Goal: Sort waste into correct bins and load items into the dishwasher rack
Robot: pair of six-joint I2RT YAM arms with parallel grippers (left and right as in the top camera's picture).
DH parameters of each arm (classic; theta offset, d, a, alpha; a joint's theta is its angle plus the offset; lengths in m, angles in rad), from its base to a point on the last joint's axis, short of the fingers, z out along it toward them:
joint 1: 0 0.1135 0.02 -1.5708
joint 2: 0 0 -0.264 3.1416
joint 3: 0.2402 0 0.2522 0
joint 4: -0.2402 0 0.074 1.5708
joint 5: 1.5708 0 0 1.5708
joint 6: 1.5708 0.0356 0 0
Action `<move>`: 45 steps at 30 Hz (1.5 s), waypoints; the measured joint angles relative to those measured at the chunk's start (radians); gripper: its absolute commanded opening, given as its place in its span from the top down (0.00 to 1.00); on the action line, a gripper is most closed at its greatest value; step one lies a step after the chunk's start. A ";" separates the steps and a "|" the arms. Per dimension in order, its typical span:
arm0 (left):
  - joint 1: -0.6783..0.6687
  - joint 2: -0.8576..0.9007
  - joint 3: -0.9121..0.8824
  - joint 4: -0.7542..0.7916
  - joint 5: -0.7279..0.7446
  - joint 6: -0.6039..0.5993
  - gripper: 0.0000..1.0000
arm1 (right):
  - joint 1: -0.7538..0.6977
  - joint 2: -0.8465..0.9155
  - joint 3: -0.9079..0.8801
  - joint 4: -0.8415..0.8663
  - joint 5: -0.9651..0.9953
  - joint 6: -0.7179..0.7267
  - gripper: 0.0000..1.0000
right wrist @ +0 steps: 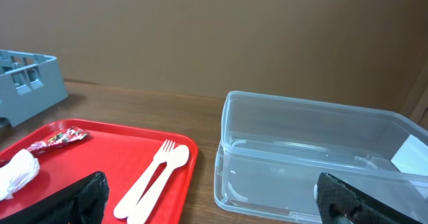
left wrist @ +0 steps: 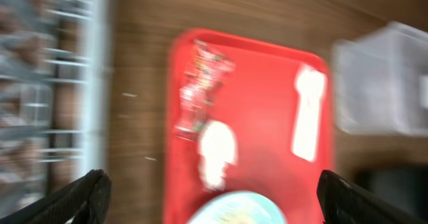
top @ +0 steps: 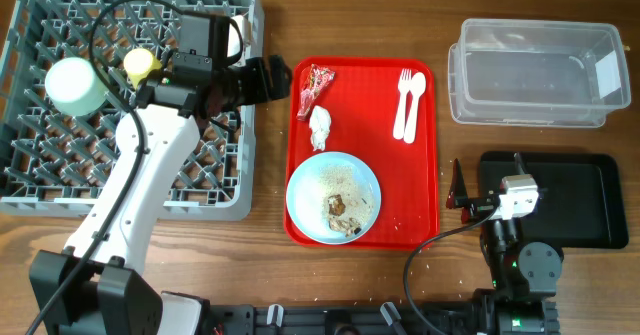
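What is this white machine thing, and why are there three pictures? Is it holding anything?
It is a robot with two arms that tidies up after a meal. One picture looks down from above the table. The other two come from small cameras on each arm's wrist; the left one is blurry.

The left gripper and right gripper are like two-finger hands. Both are open and hold nothing.

On the red tray lie a red wrapper, a white napkin, a fork and spoon, and a blue plate with food scraps. The grey rack already has a green bowl and a yellow cup. A clear tub and a black tray stand on the right, both empty.
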 measured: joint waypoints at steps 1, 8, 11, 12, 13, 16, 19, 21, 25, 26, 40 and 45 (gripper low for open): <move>-0.002 0.000 0.000 0.000 0.021 0.000 0.00 | 0.000 0.000 0.000 0.000 0.000 0.000 0.00; -0.186 -0.002 0.010 -0.053 -0.042 -0.014 0.00 | 0.000 0.000 0.000 0.000 0.000 0.000 0.00; -0.091 -0.079 0.076 -0.164 -0.286 -0.127 0.00 | 0.000 0.000 0.000 0.000 0.000 0.000 0.00; -0.041 -0.116 0.089 -0.169 -0.312 -0.152 0.00 | 0.000 0.000 0.000 0.000 0.000 0.000 0.00; 0.031 -0.168 0.103 -0.182 -0.349 -0.187 0.00 | 0.000 0.000 0.000 0.000 0.000 0.000 0.00; 0.240 -0.293 0.124 -0.255 -0.397 -0.283 0.00 | 0.000 0.000 0.000 0.000 0.000 0.000 0.00; 0.337 -0.276 0.124 -0.281 -0.338 -0.320 0.00 | 0.000 0.000 0.000 0.012 0.000 0.000 0.00; 0.340 -0.263 0.124 -0.281 -0.308 -0.329 0.00 | 0.000 0.000 0.000 0.115 -0.080 0.072 0.00; 0.340 -0.261 0.124 -0.260 -0.291 -0.334 0.00 | -0.001 0.002 0.002 0.640 -0.238 0.419 0.00; 0.340 -0.261 0.124 -0.259 -0.290 -0.334 0.00 | -0.001 0.011 0.001 0.764 -0.219 0.497 0.00; 0.390 -0.251 0.124 -0.270 -0.324 -0.337 0.00 | 0.419 1.528 1.804 -0.830 -0.282 0.000 0.00; 0.390 -0.251 0.124 -0.270 -0.324 -0.337 0.00 | 0.553 1.876 1.823 -0.826 -0.239 0.029 0.23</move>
